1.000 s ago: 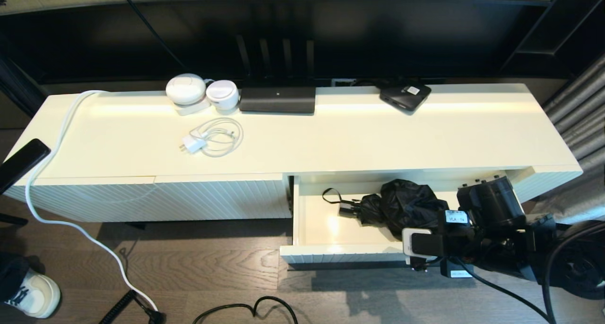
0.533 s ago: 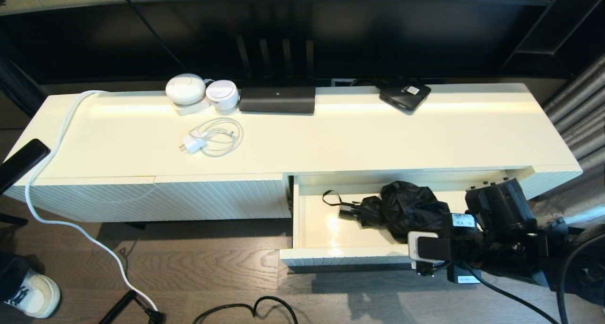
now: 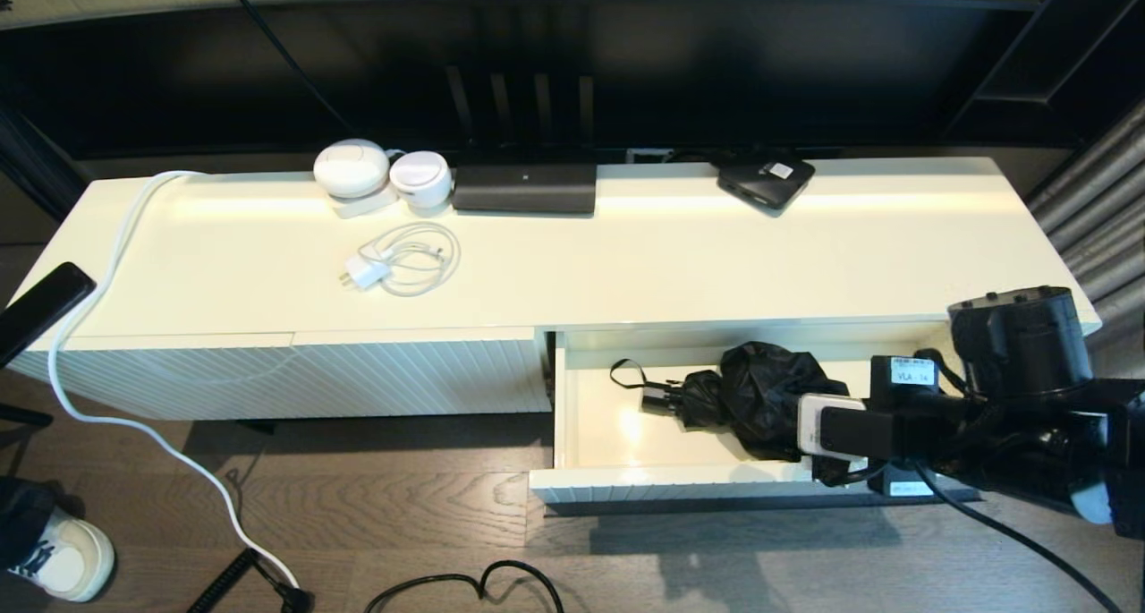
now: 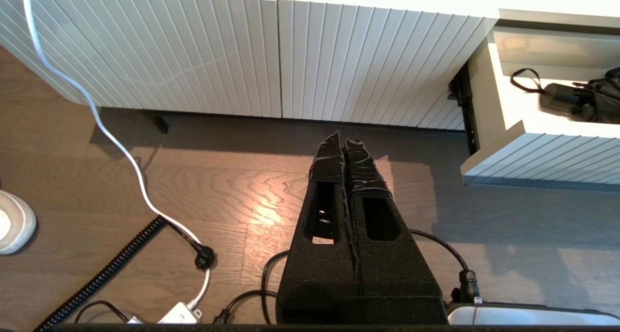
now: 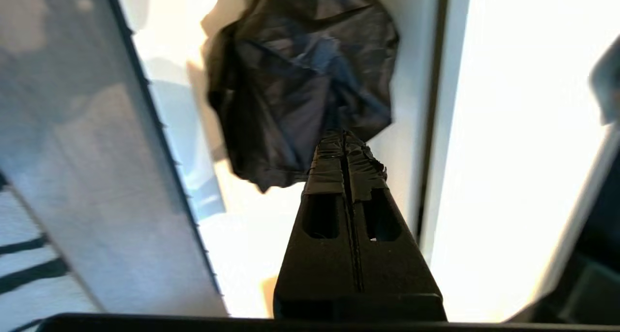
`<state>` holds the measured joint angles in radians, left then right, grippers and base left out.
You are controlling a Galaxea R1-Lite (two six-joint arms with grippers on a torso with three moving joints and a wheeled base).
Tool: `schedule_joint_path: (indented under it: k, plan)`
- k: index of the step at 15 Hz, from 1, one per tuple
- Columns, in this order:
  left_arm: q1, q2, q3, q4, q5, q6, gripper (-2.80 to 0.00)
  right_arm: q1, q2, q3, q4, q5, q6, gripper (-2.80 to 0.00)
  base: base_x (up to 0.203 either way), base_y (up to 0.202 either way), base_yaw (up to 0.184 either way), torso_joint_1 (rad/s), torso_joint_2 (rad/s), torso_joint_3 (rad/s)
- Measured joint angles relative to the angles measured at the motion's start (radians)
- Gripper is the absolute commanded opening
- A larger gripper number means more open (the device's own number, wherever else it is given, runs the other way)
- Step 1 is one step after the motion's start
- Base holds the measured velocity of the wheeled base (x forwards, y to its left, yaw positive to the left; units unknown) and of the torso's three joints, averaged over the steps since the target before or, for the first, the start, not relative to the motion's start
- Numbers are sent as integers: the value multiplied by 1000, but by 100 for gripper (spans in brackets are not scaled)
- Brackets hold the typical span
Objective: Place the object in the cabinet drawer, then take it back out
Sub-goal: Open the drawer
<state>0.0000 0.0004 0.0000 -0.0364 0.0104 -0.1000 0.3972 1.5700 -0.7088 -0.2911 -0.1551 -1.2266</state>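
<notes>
A long cream-white cabinet is standing on a dark wood-plank floor before a black wall unit, with grey curtain folds hanging at the right. Its top is carrying two white round devices, a black router, a flat black box with a white label, and a white charger with coiled cable. The cabinet drawer is standing pulled out at the lower right, and the black folding umbrella is lying inside it, handle and wrist loop pointing left. The right gripper is hovering over the drawer's right end with its fingers pressed together, tips at the edge of the umbrella's bunched fabric; whether they are pinching the cloth cannot be told. The left gripper is hanging parked above the floor, fingers likewise closed. A white cord is trailing from the cabinet top to the floor.
</notes>
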Motion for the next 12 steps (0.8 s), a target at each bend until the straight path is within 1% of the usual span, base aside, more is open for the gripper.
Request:
schedule_joint_path:
  k: [1,3,7,12]
  plan:
    - [0,0,0,0,0,0,-280,0,-3,-10,-1,4,-25,-280,0,0,0,0,0,0]
    - [0,0,0,0,0,0,-280,5,9,-25,-3,7,-43,-280,0,0,0,0,0,0]
    - [0,0,0,0,0,0,-280,39,73,-41,-15,10,-49,-280,0,0,0,0,0,0]
    - [0,0,0,0,0,0,-280,35,152,-85,-15,8,-48,-280,0,0,0,0,0,0]
